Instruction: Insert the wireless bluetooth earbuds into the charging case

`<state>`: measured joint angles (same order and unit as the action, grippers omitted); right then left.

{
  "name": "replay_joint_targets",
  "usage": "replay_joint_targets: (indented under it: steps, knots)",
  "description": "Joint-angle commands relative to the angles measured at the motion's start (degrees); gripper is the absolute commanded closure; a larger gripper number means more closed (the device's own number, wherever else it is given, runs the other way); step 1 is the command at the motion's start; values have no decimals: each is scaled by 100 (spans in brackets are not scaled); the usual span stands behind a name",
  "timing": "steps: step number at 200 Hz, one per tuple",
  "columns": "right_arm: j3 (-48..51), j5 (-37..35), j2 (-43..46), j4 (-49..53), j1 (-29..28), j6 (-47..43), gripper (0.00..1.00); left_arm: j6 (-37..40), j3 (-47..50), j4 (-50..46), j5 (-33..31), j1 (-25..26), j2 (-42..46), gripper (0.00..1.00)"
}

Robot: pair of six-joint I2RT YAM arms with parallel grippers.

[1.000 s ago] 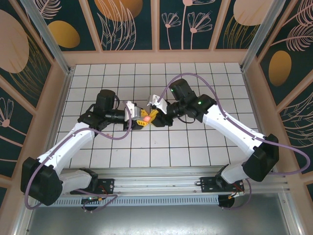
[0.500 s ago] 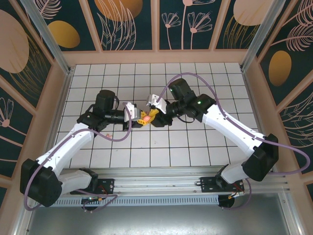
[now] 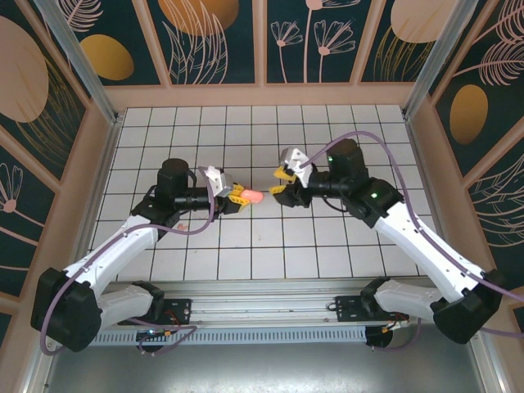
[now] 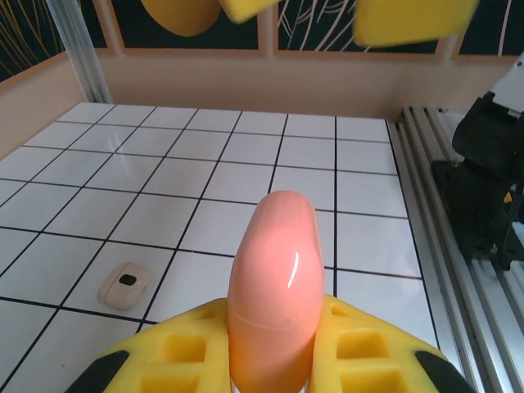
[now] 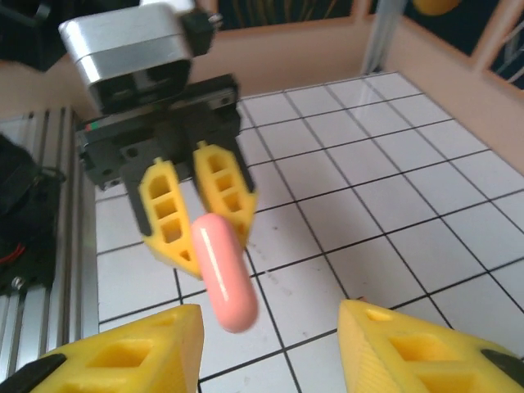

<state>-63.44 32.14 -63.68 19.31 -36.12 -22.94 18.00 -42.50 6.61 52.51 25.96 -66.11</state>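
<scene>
We see the left fingers (image 4: 368, 352) clamped on the closed charging case (image 4: 274, 286), its base hidden. The right fingers (image 5: 409, 344) stand apart. The tabletop (image 3: 327, 237) is white-tiled and the walls (image 3: 213, 41) are floral.

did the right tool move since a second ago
Yes. Against the floor tiles in the top view, the right tool has drawn back rightward, away from the charging case clamped in the left tool.

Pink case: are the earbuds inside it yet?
Done: the case is up off the table, pinched in the left gripper. In hand: the right gripper hangs open beside it, holding nothing. Left: the case looks shut, so I cannot tell whether the earbuds are inside.
</scene>
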Motion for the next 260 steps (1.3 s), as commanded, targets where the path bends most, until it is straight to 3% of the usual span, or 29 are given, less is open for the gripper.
replay_joint_targets:
  steps: [1,24,89,142,174,260]
  knots:
    - [196,600,168,-718,436,593,53,-426,97,515,259,50,23,87]
    - [185,946,152,-825,758,782,52,-446,119,554,303,50,46,87]
    - [240,1455,50,-834,803,223,45,-503,180,719,416,59,43,87]
    - [104,1802,-263,-163,760,-1166,50,-455,198,781,463,57,89,87]
    - [128,1597,-289,-39,539,-1771,50,-500,204,932,521,75,108,87]
    - [-63,2046,-855,-78,151,-1717,50,-606,119,1139,555,164,23,87]
